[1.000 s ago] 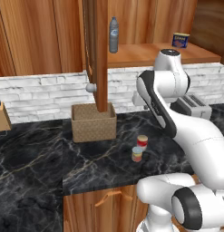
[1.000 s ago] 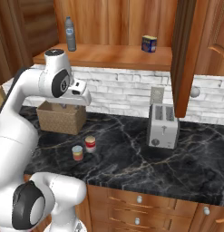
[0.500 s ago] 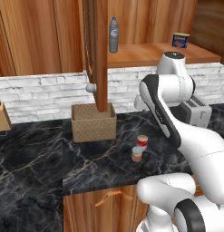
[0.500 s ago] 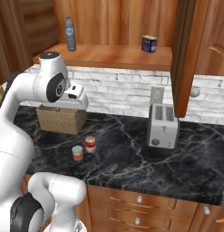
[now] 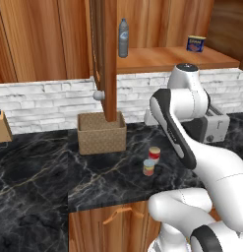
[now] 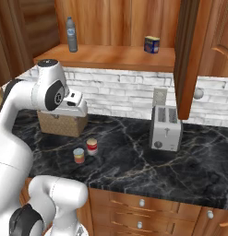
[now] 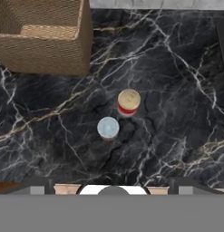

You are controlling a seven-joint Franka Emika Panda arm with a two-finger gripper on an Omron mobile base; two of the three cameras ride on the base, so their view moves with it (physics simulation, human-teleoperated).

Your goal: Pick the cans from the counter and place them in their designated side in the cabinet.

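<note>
two cans stand upright close together on the black marble worktop (image 5: 39, 187), near its front edge. the red can (image 5: 154, 154) with a white band and pale lid sits a little further back; the shorter orange can (image 5: 149, 167) with a grey-blue top sits just in front of it, nearly touching. from above, the two lids show side by side on the dark stone. a woven basket (image 5: 101, 133) stands behind them, to the left, against the brick wall. on the wooden shelf of the cabinet (image 6: 106, 57) stand a clear bottle (image 6: 71, 34) and a blue tin (image 6: 152, 44). a toaster (image 6: 166, 128) sits further right on the worktop. the gripper (image 6: 81, 107) hangs above the cans with its jaws wide apart, holding nothing.
</note>
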